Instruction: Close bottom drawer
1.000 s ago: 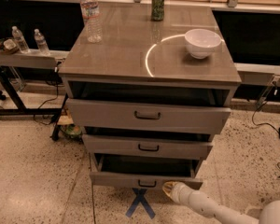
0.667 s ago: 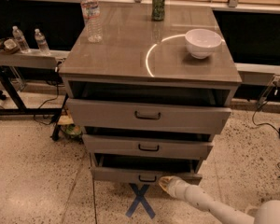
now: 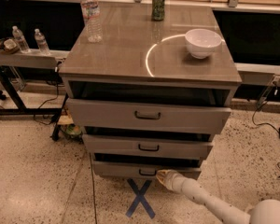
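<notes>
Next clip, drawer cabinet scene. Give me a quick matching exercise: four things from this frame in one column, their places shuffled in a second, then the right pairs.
Things:
1. white bowl
2. green can
3. clear bottle
4. gripper

Places:
A. low down, at the front of the bottom drawer, just right of its handle
B. back left of the cabinet top
C. right side of the cabinet top
D. back edge of the cabinet top, near the middle

Pairs: 1-C, 2-D, 3-B, 4-A
</notes>
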Action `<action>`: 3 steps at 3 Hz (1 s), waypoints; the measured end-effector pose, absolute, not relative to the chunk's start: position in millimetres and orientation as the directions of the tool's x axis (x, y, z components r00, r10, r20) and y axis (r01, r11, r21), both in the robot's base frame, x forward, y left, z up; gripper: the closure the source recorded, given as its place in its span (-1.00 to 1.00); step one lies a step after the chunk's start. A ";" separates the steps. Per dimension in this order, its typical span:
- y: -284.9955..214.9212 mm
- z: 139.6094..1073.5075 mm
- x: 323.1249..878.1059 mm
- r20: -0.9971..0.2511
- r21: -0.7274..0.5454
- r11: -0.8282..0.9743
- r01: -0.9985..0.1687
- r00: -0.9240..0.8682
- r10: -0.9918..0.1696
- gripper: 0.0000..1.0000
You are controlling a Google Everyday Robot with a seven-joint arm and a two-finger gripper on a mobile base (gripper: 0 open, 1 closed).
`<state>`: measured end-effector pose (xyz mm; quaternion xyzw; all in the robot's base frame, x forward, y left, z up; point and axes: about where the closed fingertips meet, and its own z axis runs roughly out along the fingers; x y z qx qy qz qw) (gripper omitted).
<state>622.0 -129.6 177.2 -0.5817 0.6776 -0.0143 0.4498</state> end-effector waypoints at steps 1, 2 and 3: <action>-132.9 177.8 627.1 -0.591 -0.551 0.327 -0.768 0.082 -0.802 1.00; -133.5 177.9 627.8 -0.591 -0.552 0.328 -0.767 0.082 -0.803 1.00; -164.4 173.9 622.6 -0.555 -0.548 0.340 -0.764 0.027 -0.831 1.00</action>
